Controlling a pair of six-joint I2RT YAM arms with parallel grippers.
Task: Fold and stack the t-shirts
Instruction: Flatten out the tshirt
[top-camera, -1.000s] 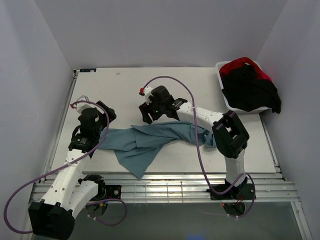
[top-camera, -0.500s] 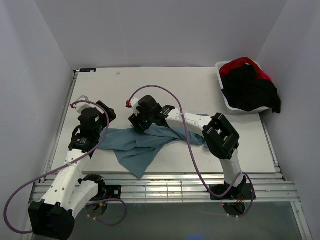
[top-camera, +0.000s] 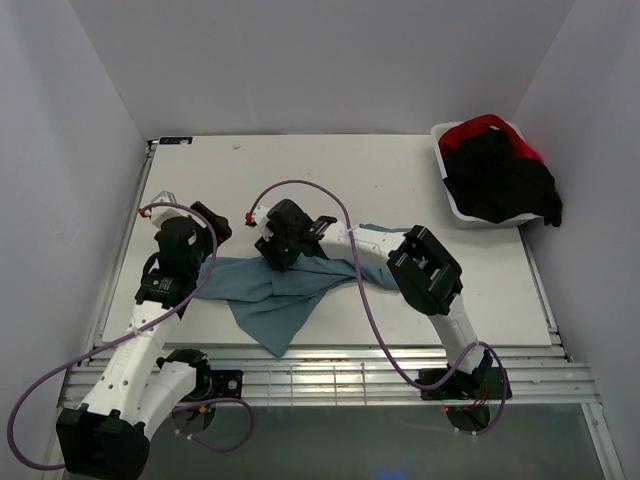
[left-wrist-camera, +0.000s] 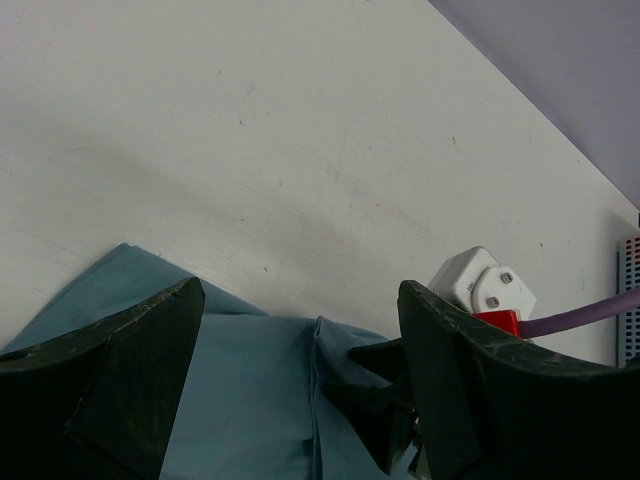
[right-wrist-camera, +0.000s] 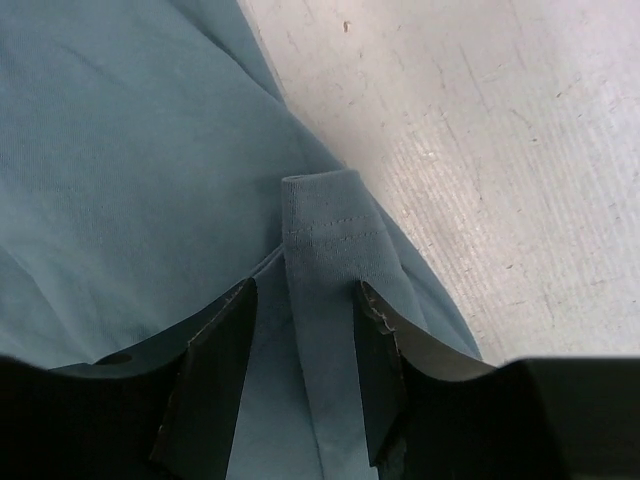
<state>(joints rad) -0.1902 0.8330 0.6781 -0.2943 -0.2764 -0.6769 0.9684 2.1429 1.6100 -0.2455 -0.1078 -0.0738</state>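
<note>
From above, the teal t-shirt (top-camera: 275, 290) lies rumpled at centre-left of the table (top-camera: 400, 170), while the black and red t-shirts (top-camera: 500, 175) sit heaped in the tub (top-camera: 440, 140) at upper right. In the left wrist view, the left gripper (left-wrist-camera: 300, 370) gapes wide over the shirt's edge at the frame bottom. In the right wrist view, the right gripper (right-wrist-camera: 305, 340) stands half-narrow astride a raised hemmed fold, not yet pinching it.

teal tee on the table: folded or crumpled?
Crumpled, not folded. The teal tee lies bunched and creased on the table, one flap trailing toward the near edge; no squared fold shows.
</note>
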